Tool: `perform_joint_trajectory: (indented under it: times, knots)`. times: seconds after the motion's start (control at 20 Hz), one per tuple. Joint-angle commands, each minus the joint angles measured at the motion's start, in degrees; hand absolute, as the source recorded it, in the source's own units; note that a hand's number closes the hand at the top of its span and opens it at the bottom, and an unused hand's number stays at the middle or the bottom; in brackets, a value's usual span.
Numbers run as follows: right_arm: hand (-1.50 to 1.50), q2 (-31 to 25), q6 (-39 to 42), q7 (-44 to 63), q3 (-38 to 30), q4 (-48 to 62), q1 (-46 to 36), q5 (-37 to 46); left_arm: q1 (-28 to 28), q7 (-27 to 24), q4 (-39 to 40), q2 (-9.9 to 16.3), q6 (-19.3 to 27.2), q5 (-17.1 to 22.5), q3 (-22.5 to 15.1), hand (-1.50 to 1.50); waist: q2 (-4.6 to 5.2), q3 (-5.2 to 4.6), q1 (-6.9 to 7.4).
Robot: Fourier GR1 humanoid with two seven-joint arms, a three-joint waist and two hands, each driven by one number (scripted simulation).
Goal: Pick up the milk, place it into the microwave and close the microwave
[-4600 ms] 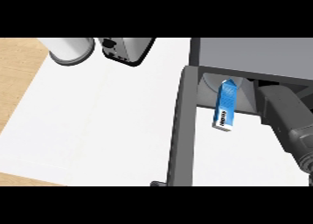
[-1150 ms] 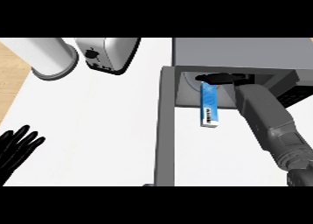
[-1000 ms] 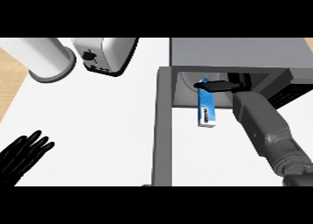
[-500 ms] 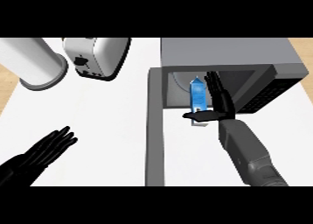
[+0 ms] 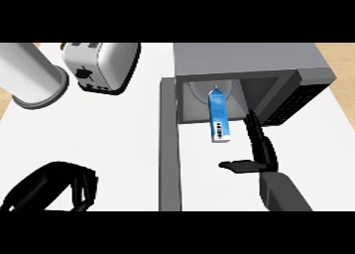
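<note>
While the milk sticks out of the microwave, right robot hand hovers open.

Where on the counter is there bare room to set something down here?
Bare white counter lies between the toaster, the open microwave door and the left hand. The microwave mouth is crowded: milk, right hand.

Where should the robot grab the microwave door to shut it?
Probably the door's free end, nearest the robot, coming from its left side. The door stands swung open as a long grey panel left of the microwave opening, so pushing there should swing it shut. The left hand is nearest.
</note>
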Motion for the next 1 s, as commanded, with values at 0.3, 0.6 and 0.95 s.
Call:
perform_joint_trajectory:
  times: [0.3, 0.6, 0.95]
  knots:
    - [-1.50, -5.38, 8.46, -4.05, 0.72, -16.25, 20.94, -3.31, -7.28, -7.38, 7.02, -0.05, 5.92, -16.04, -11.19, 1.50, 0.46, -0.10, -1.00]
    - [-1.50, -6.80, 13.04, -2.56, 2.96, -31.68, 34.45, -5.59, -7.05, -16.37, 11.45, -0.05, 12.12, -23.23, -18.72, 1.50, 0.61, -0.14, -0.03]
    - [-1.50, -5.96, 14.76, 1.69, 6.56, -52.98, 46.48, -9.71, -8.83, -25.69, 20.98, -0.05, 24.85, -28.20, -32.59, 1.50, 0.99, -0.13, 0.28]
